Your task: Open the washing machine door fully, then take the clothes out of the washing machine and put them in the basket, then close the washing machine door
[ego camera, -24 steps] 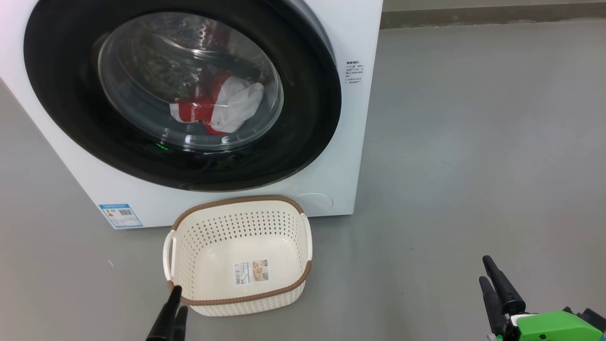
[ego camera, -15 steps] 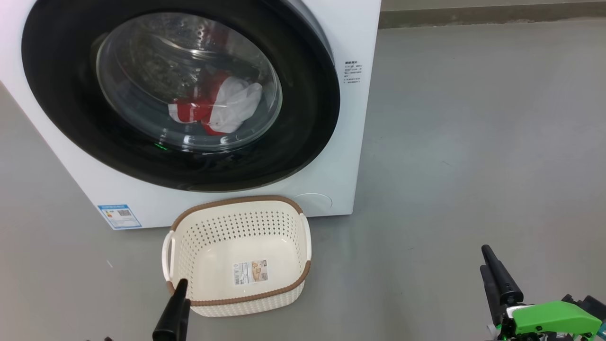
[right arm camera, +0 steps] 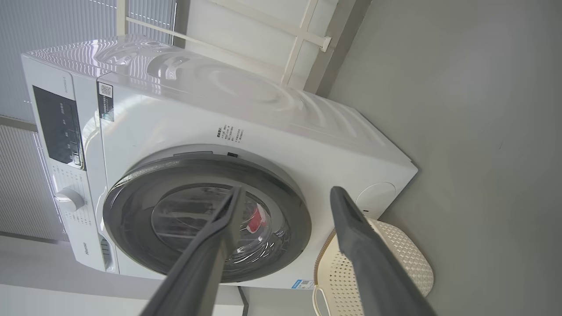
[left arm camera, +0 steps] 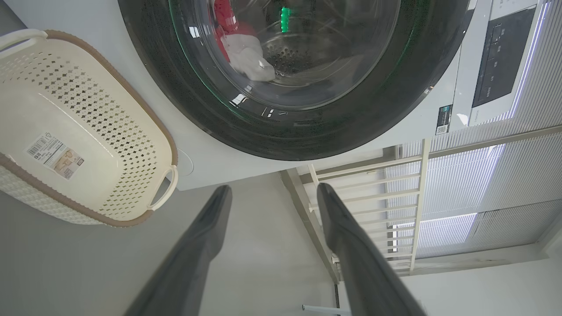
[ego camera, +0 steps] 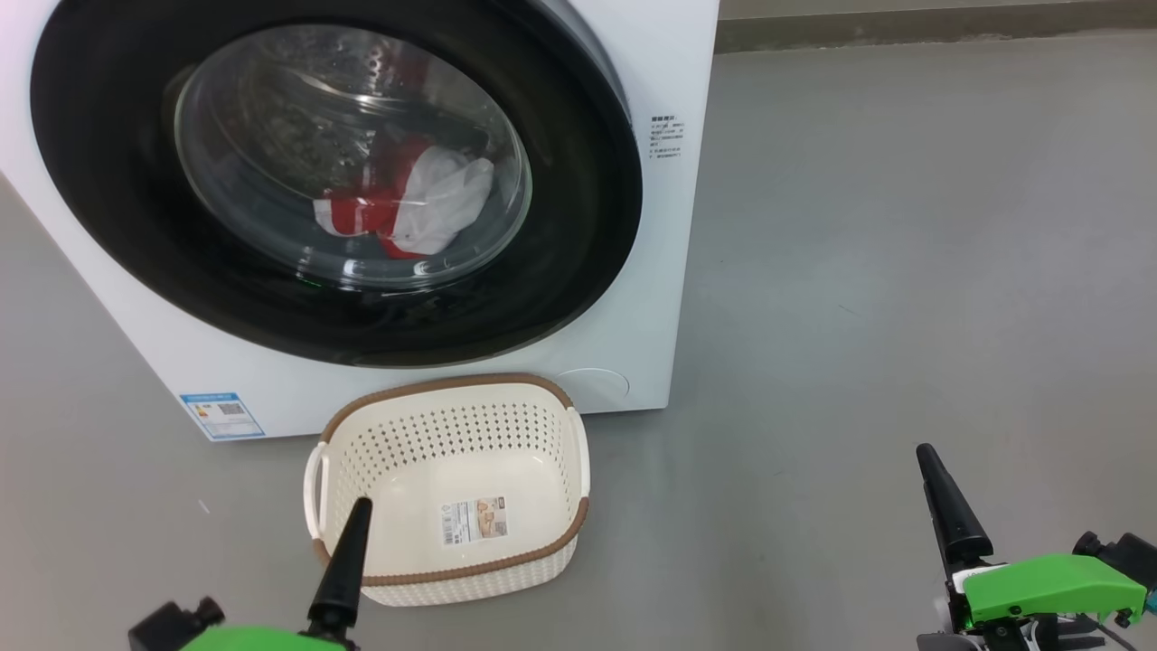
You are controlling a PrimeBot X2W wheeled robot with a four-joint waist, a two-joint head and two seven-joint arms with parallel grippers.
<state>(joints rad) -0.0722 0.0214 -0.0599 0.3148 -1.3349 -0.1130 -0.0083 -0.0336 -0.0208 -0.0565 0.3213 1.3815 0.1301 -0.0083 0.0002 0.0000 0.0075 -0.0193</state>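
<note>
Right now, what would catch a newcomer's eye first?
The large round glossy black-rimmed glass door, shut, fills the front of the white front-loading washing machine, with red and white fabric clothes lying behind its glass. On the grey floor just before it stands an empty cream perforated plastic basket with a brown rim.
</note>
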